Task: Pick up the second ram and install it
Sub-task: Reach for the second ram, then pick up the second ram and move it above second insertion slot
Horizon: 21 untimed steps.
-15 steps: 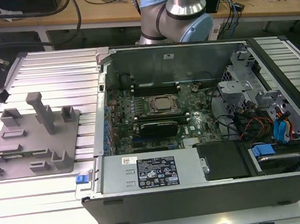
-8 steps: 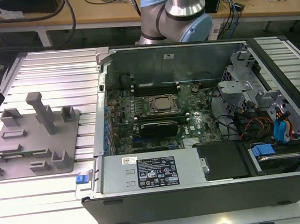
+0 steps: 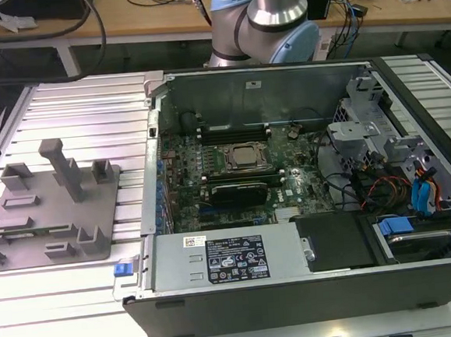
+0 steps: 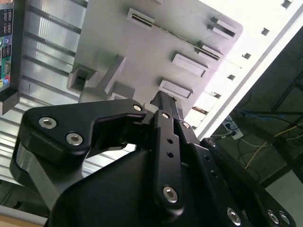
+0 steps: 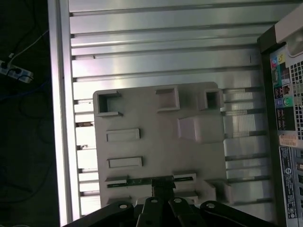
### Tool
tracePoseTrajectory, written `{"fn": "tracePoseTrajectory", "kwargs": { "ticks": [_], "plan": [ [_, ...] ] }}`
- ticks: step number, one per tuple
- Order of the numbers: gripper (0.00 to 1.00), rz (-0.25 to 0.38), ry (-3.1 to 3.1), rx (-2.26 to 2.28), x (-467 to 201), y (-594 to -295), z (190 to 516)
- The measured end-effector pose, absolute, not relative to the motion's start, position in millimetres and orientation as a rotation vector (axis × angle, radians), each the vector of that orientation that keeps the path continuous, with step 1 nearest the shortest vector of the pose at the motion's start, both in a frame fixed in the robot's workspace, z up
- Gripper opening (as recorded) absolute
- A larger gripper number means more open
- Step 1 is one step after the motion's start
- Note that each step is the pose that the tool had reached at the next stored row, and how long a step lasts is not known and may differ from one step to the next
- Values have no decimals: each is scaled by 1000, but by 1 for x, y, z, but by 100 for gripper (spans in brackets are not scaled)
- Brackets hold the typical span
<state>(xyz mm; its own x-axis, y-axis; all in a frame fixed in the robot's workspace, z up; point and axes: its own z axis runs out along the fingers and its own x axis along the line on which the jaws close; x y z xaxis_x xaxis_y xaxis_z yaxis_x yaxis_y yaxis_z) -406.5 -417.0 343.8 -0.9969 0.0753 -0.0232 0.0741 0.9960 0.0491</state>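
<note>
Hovering over grey holder plate (image 5: pixel 161 151), claw (image 5: pixel 163 182) right at second ram (image 5: pixel 135 182); claw is shut.

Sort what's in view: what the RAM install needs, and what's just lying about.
Job: second ram, on the grey holder plate; motherboard inside the open case.
Lying about: power strip on the floor; cables by the back bench.
</note>
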Motion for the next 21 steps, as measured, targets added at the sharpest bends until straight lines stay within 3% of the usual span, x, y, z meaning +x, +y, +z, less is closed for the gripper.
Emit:
{"fn": "tracePoseTrajectory", "kwargs": {
  "ticks": [21],
  "plan": [
    [8,75,3114,117,-410,-435,325]
  ]
}}
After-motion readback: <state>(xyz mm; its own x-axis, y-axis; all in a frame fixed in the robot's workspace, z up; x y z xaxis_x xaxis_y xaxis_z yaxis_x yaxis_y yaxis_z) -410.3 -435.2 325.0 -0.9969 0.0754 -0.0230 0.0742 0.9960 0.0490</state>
